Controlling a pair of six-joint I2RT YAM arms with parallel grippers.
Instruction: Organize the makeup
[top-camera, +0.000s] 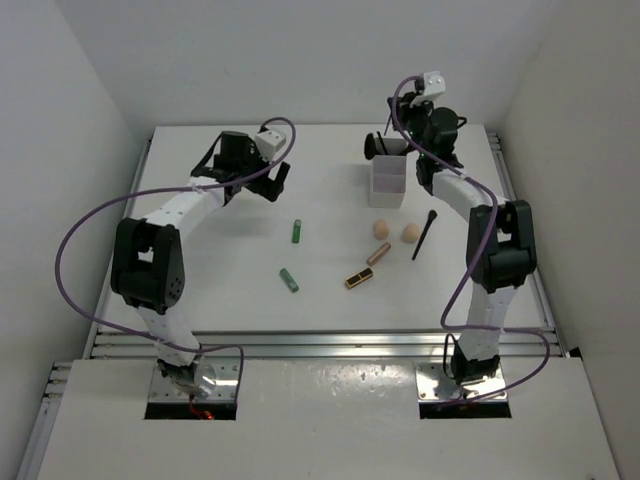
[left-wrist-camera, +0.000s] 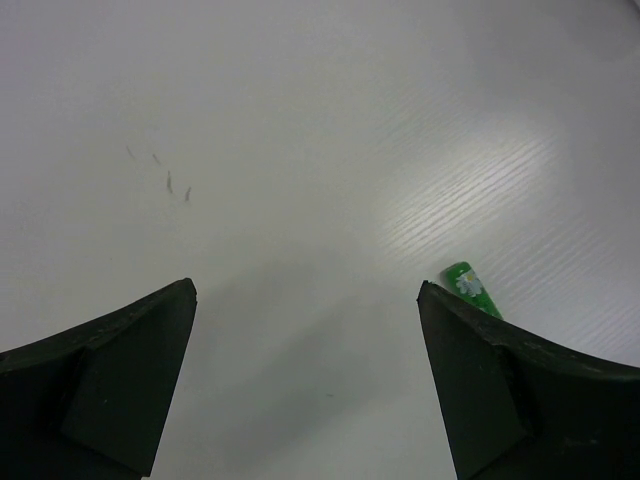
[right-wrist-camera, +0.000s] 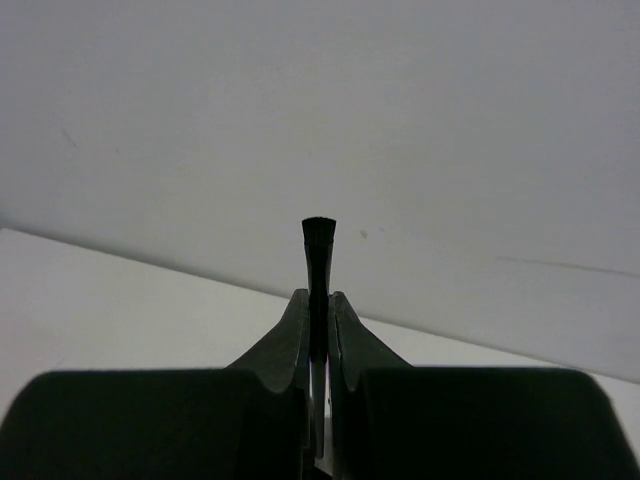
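My right gripper (top-camera: 383, 146) (right-wrist-camera: 318, 300) is shut on a thin black brush (right-wrist-camera: 318, 240), which sticks out past the fingertips, at the back above the white compartmented box (top-camera: 388, 182). Over bare table at the back left, my left gripper (top-camera: 275, 181) (left-wrist-camera: 307, 290) is open and holds nothing. A green tube (top-camera: 297, 231) (left-wrist-camera: 470, 286) lies just beyond its right finger. On the table lie a second green tube (top-camera: 289, 280), two peach sponges (top-camera: 380, 228) (top-camera: 410, 233), a rose-gold tube (top-camera: 378, 254), a gold-black lipstick (top-camera: 359, 278) and a black brush (top-camera: 425, 233).
White walls close the table in at the back and on both sides. A metal rail (top-camera: 320, 340) runs along the near edge, in front of both arm bases.
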